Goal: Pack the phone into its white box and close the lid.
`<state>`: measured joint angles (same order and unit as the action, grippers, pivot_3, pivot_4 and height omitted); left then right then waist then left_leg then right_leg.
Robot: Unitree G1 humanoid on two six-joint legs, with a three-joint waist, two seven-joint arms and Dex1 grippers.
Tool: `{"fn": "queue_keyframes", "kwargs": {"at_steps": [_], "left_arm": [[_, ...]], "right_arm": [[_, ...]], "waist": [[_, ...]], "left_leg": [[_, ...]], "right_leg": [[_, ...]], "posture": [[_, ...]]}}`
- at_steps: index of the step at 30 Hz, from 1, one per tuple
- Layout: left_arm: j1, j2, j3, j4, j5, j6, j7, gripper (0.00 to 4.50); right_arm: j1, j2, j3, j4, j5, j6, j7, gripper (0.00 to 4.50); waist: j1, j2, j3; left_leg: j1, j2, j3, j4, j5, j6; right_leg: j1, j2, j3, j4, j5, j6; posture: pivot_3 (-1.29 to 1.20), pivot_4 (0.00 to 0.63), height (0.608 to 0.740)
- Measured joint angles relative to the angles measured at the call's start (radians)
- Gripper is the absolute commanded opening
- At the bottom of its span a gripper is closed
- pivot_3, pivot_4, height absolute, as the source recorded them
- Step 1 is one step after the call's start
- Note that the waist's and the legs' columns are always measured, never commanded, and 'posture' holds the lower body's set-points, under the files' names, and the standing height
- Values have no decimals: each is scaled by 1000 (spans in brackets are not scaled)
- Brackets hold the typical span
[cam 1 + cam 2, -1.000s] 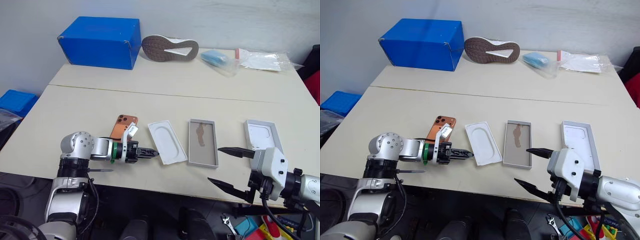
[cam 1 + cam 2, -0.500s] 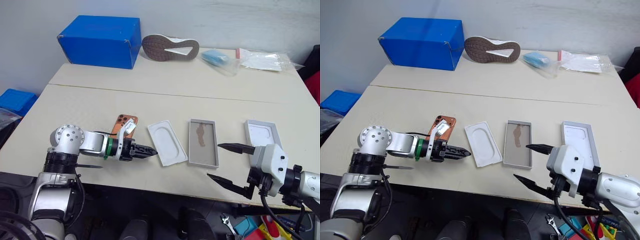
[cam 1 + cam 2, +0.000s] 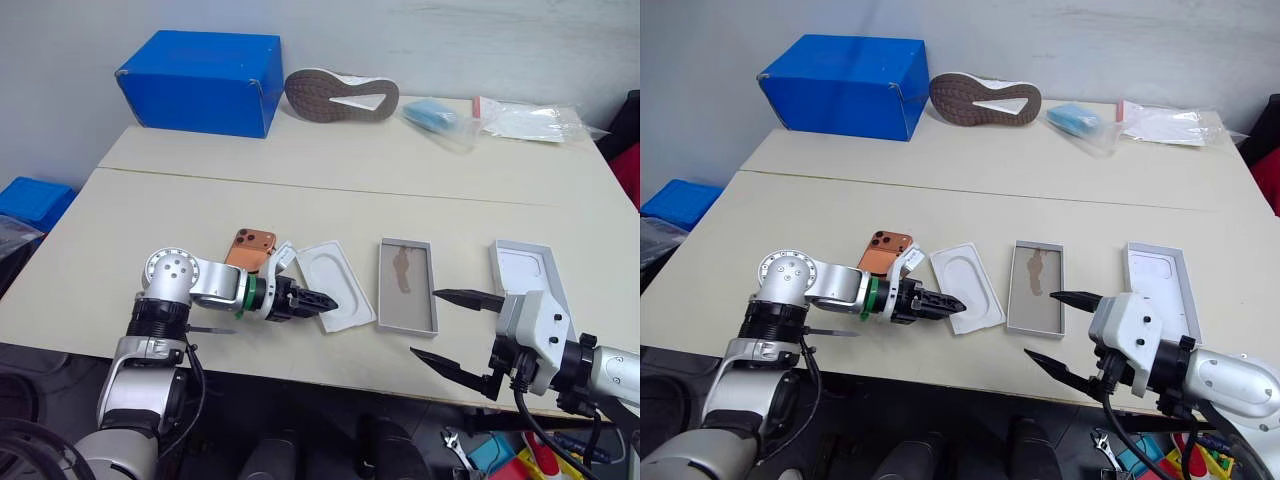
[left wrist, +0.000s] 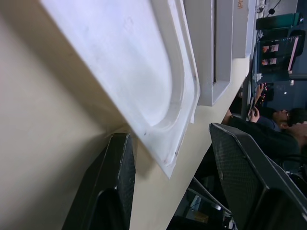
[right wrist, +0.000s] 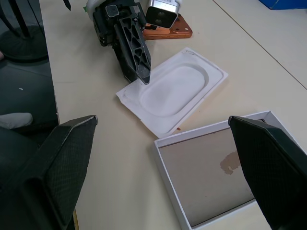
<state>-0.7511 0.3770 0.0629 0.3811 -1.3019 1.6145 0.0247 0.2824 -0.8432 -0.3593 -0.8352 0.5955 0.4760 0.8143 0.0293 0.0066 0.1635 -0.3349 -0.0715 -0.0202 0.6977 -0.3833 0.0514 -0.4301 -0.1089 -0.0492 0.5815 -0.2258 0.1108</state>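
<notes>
Left fingers (image 4: 117, 191) parted around white insert's (image 3: 335, 282) near corner, right fingers (image 3: 455, 330) wide, holding nothing

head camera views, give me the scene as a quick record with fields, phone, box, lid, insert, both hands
phone: phone flat on the table, camera cluster up, left of the insert
insert: white moulded insert between phone and box
white box: white box open, nothing inside, brown floor with a dark smear
lid: lid lying inside-up, right of the box
left hand: left hand open, fingers at the insert's near corner, no grip seen
right hand: right hand wide open, holding nothing, near the table's front edge
</notes>
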Motion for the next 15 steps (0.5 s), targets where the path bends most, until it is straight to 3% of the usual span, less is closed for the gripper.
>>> {"fn": "queue_keyframes", "kwargs": {"at_steps": [7, 15], "left_arm": [[21, -21, 40, 10, 30, 0, 5, 26], [24, -23, 71, 7, 53, -1, -14, 26]], "right_arm": [[9, 0, 0, -2, -3, 0, -2, 4500], [9, 0, 0, -2, -3, 0, -2, 4500]], "waist": [[-2, 0, 0], [-4, 0, 0]], "left_leg": [[0, 0, 0, 0, -2, -4], [1, 1, 0, 0, -2, -6]], "right_leg": [[0, 0, 0, 0, 0, 0], [1, 1, 0, 0, 0, 0]], "posture": [[0, 150, 740], [0, 150, 740]]}}
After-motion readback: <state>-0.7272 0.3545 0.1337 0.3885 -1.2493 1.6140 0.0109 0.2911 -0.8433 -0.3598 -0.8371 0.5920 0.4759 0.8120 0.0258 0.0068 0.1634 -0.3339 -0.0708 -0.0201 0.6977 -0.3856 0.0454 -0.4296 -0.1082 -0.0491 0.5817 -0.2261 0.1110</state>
